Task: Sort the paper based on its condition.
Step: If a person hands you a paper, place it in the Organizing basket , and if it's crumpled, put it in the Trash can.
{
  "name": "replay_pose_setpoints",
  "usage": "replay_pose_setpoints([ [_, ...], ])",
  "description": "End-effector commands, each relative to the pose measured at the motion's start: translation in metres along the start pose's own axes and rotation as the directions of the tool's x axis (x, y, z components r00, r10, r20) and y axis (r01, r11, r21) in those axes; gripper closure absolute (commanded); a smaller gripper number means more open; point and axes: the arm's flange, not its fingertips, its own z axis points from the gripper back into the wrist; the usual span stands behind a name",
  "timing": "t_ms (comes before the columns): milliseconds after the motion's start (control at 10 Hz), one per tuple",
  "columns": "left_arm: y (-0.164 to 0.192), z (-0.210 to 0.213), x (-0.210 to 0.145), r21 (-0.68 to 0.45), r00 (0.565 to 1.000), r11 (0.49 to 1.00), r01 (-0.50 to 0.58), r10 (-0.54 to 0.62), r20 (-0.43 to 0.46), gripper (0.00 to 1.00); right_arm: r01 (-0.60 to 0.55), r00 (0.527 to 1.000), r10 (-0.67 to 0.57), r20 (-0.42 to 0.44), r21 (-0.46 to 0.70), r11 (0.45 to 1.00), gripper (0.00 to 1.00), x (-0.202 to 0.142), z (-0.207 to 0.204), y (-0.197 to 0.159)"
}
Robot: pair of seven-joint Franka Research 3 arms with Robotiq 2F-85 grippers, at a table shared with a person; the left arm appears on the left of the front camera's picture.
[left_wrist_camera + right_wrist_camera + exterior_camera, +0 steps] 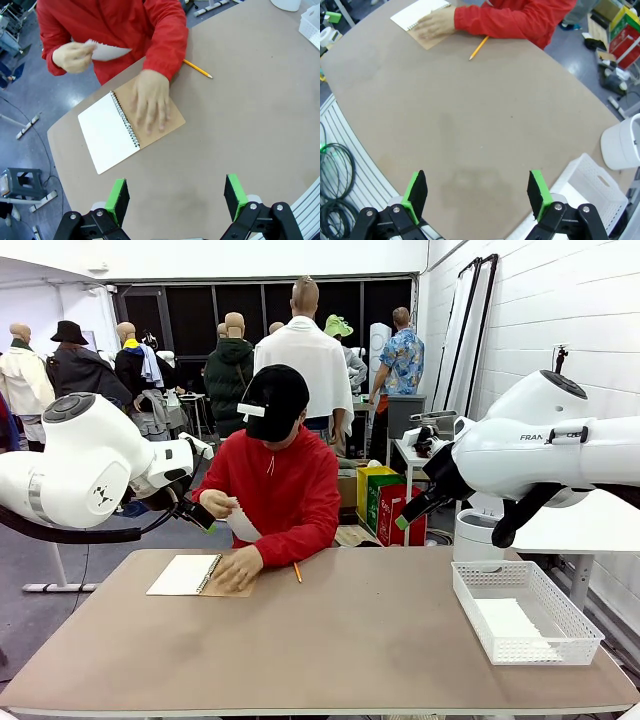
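1. My left hand (175,196): jaws wide, nothing between them. It hovers over the surface (240,125), on my side of the notebook (112,131).
2. My right hand (477,192): jaws wide, also empty, over bare surface. The basket (592,182) sits just past one finger in its wrist view.
3. The basket is white mesh and sits at the right end of the surface. 1 flat white sheet (508,620) lies on its bottom. I see nothing else in it.
4. A second sheet (111,51) is off the surface, pinched in the person's raised hand (73,56) in front of the red sweater, at the far edge.
5. The notebook is open and spiral-bound, with a blank page up and the brown cover beside it. The person's other hand (150,100) is pressed flat on the cover.
6. A pencil (197,69) lies on the surface next to the red sleeve, apart from the notebook.
7. A white tub (478,535) stands beyond the far right corner. I can't tell what is in it.
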Motion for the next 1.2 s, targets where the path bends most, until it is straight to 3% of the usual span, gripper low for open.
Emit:
replay_pose_setpoints([
  [0,0.0001,0.0004,0.0001,0.000,1.000,1.000,0.002,-0.002,0.005,0.00,-0.013,1.000,0.013,-0.007,0.008,1.000,0.00,-0.0011,0.0000,0.0005],
  [1100,0.0001,0.0004,0.0001,0.000,1.000,1.000,0.002,-0.002,0.005,0.00,-0.013,1.000,0.013,-0.007,0.008,1.000,0.00,-0.0011,0.0000,0.0005],
])
